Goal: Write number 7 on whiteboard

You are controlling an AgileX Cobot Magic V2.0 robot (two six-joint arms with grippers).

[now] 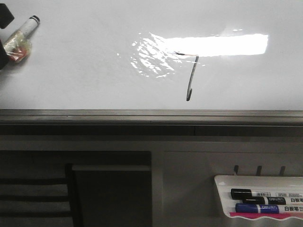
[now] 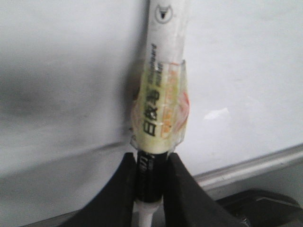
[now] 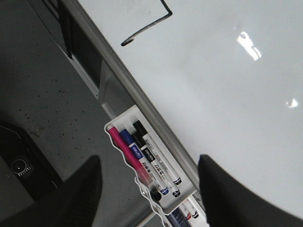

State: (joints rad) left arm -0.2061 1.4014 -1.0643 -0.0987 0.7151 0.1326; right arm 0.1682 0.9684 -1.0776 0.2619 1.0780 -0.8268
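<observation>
1. The whiteboard (image 1: 85,71) fills the upper front view, glossy white, with a grey edge rail along its near side; a bright glare patch lies toward one o'clock.
2. The number 7 (image 1: 191,78) is drawn on it in thin black; top stroke inside the glare, slanted downstroke hooked at six o'clock.

A hand-drawn number 7 (image 1: 191,75) stands on the whiteboard (image 1: 85,71). The tray's black marker (image 1: 258,194) and blue marker (image 1: 265,208) read "deli" with 白板笔. The marker (image 2: 158,113) clamped between the left jaws shows 白板.
</observation>
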